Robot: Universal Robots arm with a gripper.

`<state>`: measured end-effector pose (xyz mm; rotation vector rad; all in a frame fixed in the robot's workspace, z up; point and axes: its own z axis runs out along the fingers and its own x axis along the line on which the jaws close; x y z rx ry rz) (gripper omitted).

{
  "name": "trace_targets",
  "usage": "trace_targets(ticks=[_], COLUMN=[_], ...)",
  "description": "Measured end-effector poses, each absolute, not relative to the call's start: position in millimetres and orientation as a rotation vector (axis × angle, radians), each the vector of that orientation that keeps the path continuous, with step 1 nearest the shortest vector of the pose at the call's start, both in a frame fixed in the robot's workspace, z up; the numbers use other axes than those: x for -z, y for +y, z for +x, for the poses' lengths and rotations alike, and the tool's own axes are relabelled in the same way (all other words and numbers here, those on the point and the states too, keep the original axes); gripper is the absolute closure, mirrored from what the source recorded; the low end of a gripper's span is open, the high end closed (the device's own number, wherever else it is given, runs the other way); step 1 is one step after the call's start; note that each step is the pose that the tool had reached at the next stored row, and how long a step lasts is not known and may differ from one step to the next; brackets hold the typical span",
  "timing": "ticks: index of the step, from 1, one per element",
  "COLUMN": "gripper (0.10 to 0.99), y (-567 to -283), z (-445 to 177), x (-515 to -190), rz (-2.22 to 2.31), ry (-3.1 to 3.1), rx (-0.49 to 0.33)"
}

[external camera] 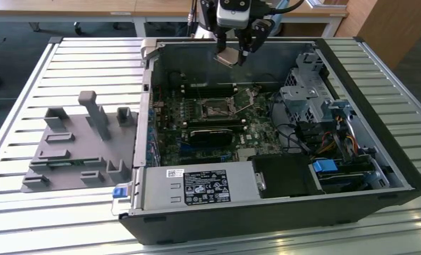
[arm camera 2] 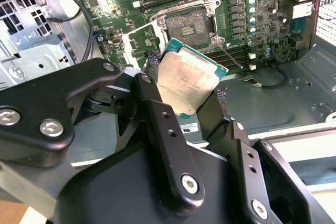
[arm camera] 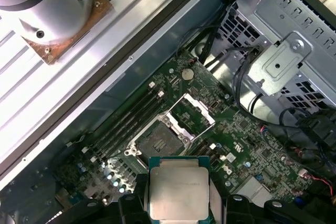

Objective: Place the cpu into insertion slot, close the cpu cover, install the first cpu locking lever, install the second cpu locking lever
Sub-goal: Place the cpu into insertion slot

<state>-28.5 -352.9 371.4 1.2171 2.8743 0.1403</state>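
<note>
Silvery-grey cpu [arm camera 2: 186, 82] sat pinched between the jaws by 2 opposite edges, gripper [external camera: 233, 57] closed to chip width, insertion slot [arm camera 2: 189, 22] open well below them. Light, stiff, slick-topped, fragile underneath, I judged: edge grip only.

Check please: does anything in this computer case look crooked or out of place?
Only the cpu: the gripper holds it by its edges above the motherboard, and it hangs tilted, not level with the empty insertion slot. The cpu cover stands open. No damage shows.
</note>
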Motion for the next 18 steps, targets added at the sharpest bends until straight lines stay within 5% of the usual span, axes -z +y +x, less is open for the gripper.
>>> trace_targets(ticks=[18], gripper=[0.545], y=[-352.9], z=[-28.6], x=[-370.6], rz=[1.303], ry=[2.833], rx=[-0.139])
